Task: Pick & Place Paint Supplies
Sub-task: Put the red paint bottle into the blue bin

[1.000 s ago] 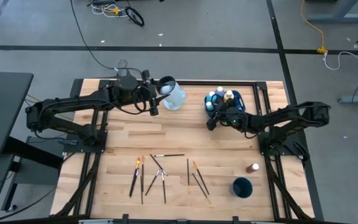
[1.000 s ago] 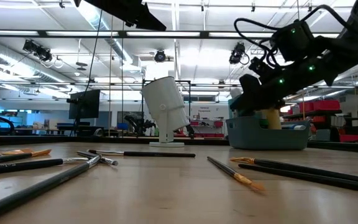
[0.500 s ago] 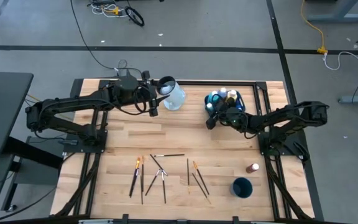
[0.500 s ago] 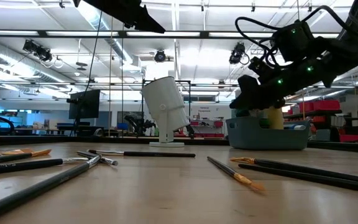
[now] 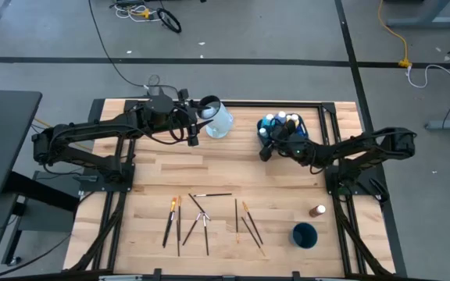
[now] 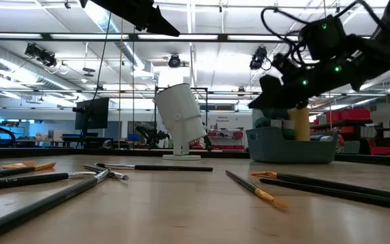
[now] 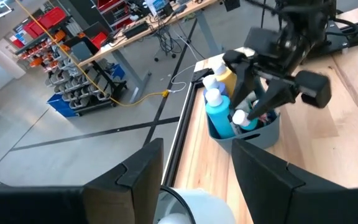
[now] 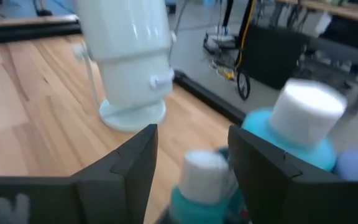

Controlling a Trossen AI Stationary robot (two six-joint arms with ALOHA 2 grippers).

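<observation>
Right end effector (image 5: pixel 266 151) hovers at the 7 o'clock rim of the teal rectangular tub (image 5: pixel 299 134), fingers spread, holding nothing. White-capped paint bottles (image 5: pixel 279 121) stand upright inside that tub at the desk's 1 o'clock; one brown bottle (image 5: pixel 317 211) stands alone at 4 o'clock, near the dark blue cup (image 5: pixel 305 234). Thin paintbrushes (image 5: pixel 206 219) lie scattered at 6 o'clock. Left end effector (image 5: pixel 193 127), fingers apart, waits beside the pale-blue-and-white jug (image 5: pixel 216 118) at 12 o'clock.
</observation>
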